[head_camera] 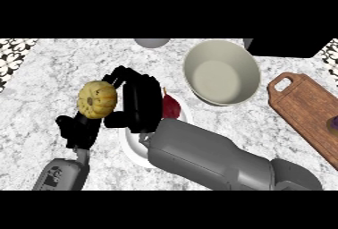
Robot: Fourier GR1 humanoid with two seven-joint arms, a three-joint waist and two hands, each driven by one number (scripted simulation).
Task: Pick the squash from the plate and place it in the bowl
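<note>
Head view puts our two grey forearms nearest, rising from the lower edge. Our left hand sits low at the left, over the speckled white counter; whether its fingers are curled or straight we cannot tell. Our right forearm crosses from the lower right toward the middle, and our right hand has its fingers curled round the squash, grasping it from the right side. The squash is a ribbed yellow one, held just left of the plate and off its rim, over bare counter. The white plate lies mostly hidden under our right forearm and hand. A dark red item rests on the plate just right of the hand; we cannot make out what it is. Farther back and to the right stands the pale bowl, well apart from the squash. At the right edge lies a wooden cutting board with a handle hole.
</note>
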